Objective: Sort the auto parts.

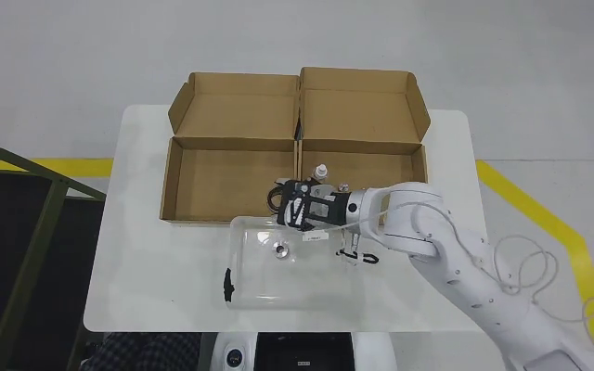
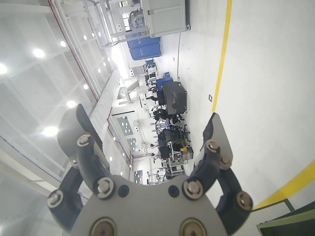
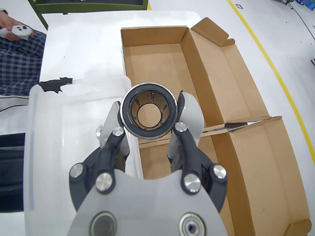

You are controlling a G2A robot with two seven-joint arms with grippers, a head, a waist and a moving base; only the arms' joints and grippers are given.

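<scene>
The right gripper (image 3: 150, 111) pinched a black-rimmed metal sleeve (image 3: 149, 86) by its outer wall, mid-frame in the top view, at the clear bin's (image 1: 278, 283) far edge. The sleeve looked rigid, weighty and smooth (probably slippery), so a side hold suited it. The left gripper's (image 2: 147, 128) fingers were spread, empty.

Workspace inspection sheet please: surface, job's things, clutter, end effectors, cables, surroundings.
Surface: white table.
Job's things: left box and right box, open, side by side; white part in right box; clear bin before them holds a metal part; sleeve held.
Clutter: black tape on bin's rim.
End effectors: right end effector shut on sleeve, by bin's far edge; left end effector open, empty, facing the room.
Cables: thin white cable looped past the table's edge.
Surroundings: yellow floor line; green rack.
</scene>
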